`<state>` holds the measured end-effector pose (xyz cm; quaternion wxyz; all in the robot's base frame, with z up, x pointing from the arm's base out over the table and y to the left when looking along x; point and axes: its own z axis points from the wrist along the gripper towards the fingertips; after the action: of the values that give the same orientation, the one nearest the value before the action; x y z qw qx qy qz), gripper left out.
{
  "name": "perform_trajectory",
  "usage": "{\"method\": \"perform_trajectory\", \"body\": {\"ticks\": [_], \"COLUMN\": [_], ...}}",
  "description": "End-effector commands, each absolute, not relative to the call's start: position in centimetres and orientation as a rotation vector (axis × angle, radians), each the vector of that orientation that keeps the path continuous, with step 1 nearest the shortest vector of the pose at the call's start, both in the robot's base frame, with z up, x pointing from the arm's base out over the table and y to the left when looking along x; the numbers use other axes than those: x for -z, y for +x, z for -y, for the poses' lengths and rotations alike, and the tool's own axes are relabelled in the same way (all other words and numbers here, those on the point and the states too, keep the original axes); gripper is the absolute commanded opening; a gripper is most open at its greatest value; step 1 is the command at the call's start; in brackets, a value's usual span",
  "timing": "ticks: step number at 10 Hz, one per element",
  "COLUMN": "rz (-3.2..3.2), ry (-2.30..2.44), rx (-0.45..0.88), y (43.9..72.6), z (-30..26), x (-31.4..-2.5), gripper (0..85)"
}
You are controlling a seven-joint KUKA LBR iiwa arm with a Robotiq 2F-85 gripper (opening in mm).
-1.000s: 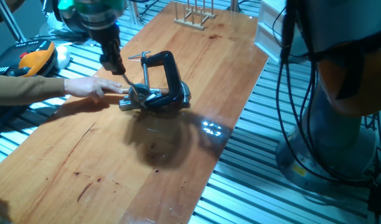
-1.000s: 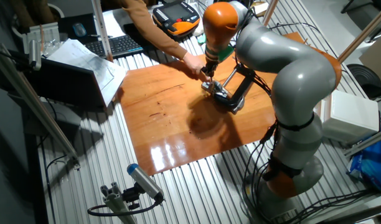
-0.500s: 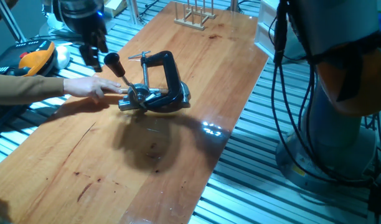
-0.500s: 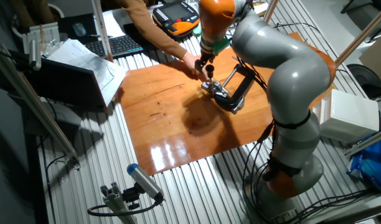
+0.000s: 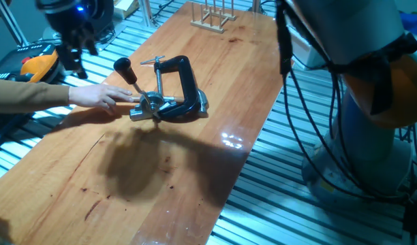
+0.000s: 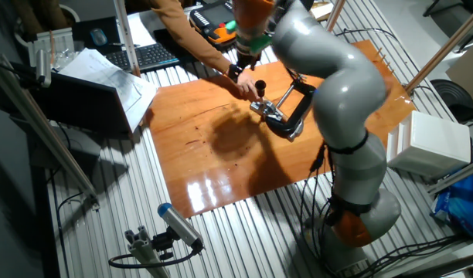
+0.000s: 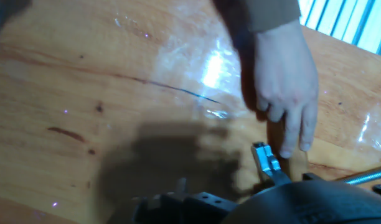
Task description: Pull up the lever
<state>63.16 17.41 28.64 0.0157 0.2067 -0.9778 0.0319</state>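
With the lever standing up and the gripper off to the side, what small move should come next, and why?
Probably a short further retreat up and away. The lever already stands raised, its knob free above the black C-clamp; the gripper is clear of it, and a person's hand rests beside the hub.

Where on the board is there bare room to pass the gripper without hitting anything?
Bare wood runs from the black C-clamp to the table's near end, and again between the clamp and the wooden rack at the far end. Crowded: the person's hand lies beside the hub, under the raised lever.
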Motion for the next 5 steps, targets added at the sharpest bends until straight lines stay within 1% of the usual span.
{"method": "perform_trajectory", "body": {"ticks": [1, 2, 3, 5], "rz": [3.032, 2.996, 3.000, 3.013], "ry": [0.688, 0.679, 0.681, 0.685], "rx": [-0.156, -0.159, -0.161, -0.131], "y": [63.3, 63.4, 63.1, 62.5], "z": [-19.5, -19.2, -17.9, -14.3], "x": [-28.5, -28.2, -27.3, -25.3], "gripper": [51.0, 17.0, 0.0, 0.0]}}
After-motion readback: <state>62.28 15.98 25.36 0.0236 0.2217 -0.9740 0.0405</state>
